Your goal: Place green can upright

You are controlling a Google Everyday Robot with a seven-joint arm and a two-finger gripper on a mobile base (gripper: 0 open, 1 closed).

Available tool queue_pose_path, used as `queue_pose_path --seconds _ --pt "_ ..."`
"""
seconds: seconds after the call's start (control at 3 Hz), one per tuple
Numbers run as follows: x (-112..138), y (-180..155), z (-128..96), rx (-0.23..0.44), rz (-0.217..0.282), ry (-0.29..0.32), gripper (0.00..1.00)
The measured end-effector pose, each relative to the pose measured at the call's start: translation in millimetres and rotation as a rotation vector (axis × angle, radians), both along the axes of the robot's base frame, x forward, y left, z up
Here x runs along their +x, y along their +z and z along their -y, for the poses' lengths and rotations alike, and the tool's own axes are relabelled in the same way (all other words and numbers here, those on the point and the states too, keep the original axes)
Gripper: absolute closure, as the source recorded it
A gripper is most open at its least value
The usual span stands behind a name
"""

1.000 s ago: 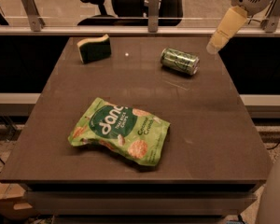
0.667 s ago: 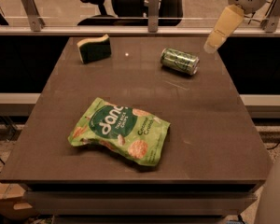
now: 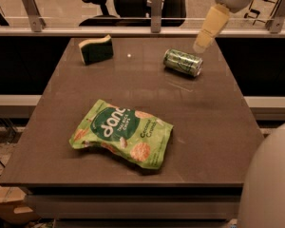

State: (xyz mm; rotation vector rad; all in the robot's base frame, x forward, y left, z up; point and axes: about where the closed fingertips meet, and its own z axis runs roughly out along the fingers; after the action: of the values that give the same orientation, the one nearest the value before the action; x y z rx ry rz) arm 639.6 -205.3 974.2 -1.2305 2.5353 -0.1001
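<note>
Pre-grasp: green can [image 3: 182,62] on its side, not upright
Can lies far right on table [image 3: 204,127]; gripper [image 3: 200,45] hangs high up near its right end, not touching, presumably aligned for grasping; whether it is apart or together cannot be told.

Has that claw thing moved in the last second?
Yes. The gripper has shifted left, toward the green can, and now hangs high up near the can's right end.
</note>
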Motion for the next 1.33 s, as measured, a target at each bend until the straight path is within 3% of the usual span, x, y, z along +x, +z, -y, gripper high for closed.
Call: queue_pose_path --seconds 0.67,1.33 --pt "16 -27 -29 0.006 -0.059 0.03 0.0" --pt "38 -57 -40 0.033 -0.101 0.051 0.0"
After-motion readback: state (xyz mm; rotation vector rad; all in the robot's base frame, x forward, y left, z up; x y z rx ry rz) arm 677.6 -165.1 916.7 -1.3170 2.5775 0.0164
